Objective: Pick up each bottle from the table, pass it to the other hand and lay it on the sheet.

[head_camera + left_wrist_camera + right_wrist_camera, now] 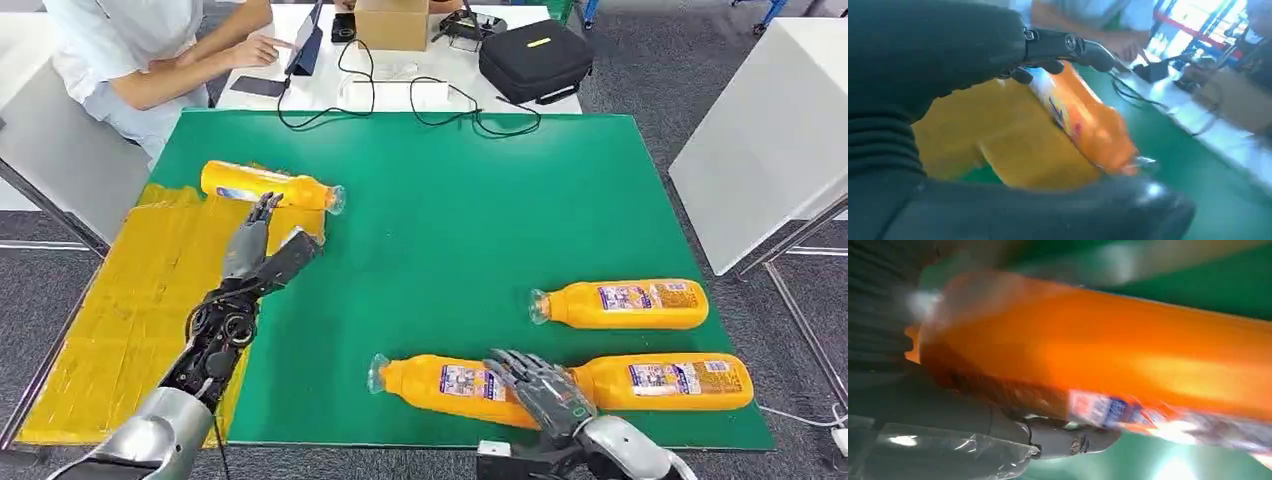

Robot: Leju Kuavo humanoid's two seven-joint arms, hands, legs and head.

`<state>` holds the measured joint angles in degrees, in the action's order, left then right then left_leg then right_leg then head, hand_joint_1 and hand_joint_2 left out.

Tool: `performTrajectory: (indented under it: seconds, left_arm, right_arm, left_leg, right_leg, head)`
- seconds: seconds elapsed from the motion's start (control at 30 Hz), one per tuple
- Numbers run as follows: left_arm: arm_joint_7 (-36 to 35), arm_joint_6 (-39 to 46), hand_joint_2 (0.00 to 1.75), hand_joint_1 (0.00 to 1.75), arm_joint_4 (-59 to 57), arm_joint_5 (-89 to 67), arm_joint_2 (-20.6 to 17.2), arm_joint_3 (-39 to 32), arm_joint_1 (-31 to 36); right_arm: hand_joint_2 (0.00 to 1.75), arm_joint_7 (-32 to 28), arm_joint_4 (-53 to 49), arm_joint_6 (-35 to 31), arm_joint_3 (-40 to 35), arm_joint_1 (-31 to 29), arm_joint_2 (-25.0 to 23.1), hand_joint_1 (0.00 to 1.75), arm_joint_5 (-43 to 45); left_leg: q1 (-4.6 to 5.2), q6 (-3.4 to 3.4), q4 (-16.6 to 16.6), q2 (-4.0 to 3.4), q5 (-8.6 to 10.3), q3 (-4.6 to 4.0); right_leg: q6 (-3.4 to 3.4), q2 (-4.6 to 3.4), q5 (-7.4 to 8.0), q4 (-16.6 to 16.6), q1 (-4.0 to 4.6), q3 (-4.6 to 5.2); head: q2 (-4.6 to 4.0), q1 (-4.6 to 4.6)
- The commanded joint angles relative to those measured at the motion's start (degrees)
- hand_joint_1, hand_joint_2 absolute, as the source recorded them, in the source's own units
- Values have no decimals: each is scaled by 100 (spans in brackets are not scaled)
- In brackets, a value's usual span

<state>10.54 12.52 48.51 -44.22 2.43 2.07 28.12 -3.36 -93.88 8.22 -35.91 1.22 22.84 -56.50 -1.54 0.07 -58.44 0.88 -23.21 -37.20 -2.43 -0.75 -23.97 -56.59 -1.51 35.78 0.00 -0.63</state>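
**Right hand on near-left bottle, left hand spread by sheet bottle**

Green table mat carries four orange bottles, all lying on their sides. One bottle lies at the far edge of the yellow sheet on the left, cap end pointing right and overhanging onto the green. Left hand sits just near of that bottle, fingers extended and apart, holding nothing; fingertips close to the bottle, contact unclear. Left wrist view shows the same bottle past the dark fingers, blurred.

Right hand lies over the near-left bottle at the near edge, fingers draped across its body; right wrist view shows the orange body near the open palm, a finger stretched out beside it. Cannot tell if lifted. Another bottle lies just right of it; a fourth lies farther back on the right.

A person sits at the far left by a white table with a black case and a cardboard box.
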Motion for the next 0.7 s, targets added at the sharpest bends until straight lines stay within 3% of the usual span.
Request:
performTrajectory:
  seconds: [0.03,0.13,0.17,0.2,0.23,0.27,0.3,0.47,0.53,0.7]
  left_arm:
    - [61,-293,0,0,1452,683,174,-257,-461]
    - [461,-292,0,0,1974,1405,192,-228,-639]
    - [541,-419,175,0,2360,1710,177,-168,-777]
    - [572,-474,175,0,2764,1903,178,-103,-912]
    - [634,-637,175,0,3294,2266,193,-26,-1107]
    - [630,-724,175,0,3607,2432,174,51,-1239]
    - [701,-740,175,0,3891,2530,137,138,-1367]
    - [883,-754,175,0,4593,2713,146,452,-1754]
    - [911,-644,175,0,4667,2452,140,575,-1786]
    - [901,-629,175,0,4696,2413,162,612,-1794]
  right_arm:
    - [175,105,611,20,-56,171,107,0,-127]
    - [175,383,820,133,-12,125,-25,0,-223]
    - [175,512,982,118,2,114,-111,24,-280]
    - [175,626,1136,30,15,109,-196,152,-355]
    - [175,746,1296,-165,80,160,-375,94,-415]
    - [175,765,1341,-257,89,200,-462,147,-427]
    - [175,812,1347,-431,167,270,-596,171,-410]
    - [175,921,1476,-799,484,156,-1312,175,-457]
    - [175,1049,1608,-1381,753,117,-1582,175,-697]
    - [175,1045,1627,-1349,778,60,-1622,175,-680]
  left_leg:
    - [-2,7,5,-6,-14,42]
    - [-3,9,7,3,-10,50]
    - [-4,7,6,-3,-7,44]
    - [-4,6,6,-7,-6,41]
    - [-5,9,8,-11,-11,55]
    - [-8,7,6,-13,-9,49]
    - [-8,10,8,-16,-16,67]
    - [-8,3,8,-94,-64,112]
    - [-9,10,17,-113,-69,127]
    - [-14,16,26,-127,-56,126]
  right_leg:
    - [16,7,-12,9,8,-42]
    - [9,17,-19,13,9,-51]
    - [3,8,-15,13,9,-43]
    - [0,1,-12,12,8,-40]
    - [4,2,-15,17,11,-56]
    - [2,-3,-12,17,12,-49]
    - [7,-2,-18,20,15,-68]
    - [17,-70,-13,20,19,-89]
    - [26,-88,-22,28,22,-98]
    - [43,-96,2,32,28,-84]
  head:
    - [0,0]
    - [0,0]
    - [0,0]
    - [0,-2]
    - [0,2]
    - [0,0]
    - [0,0]
    - [0,2]
    - [0,2]
    - [0,0]
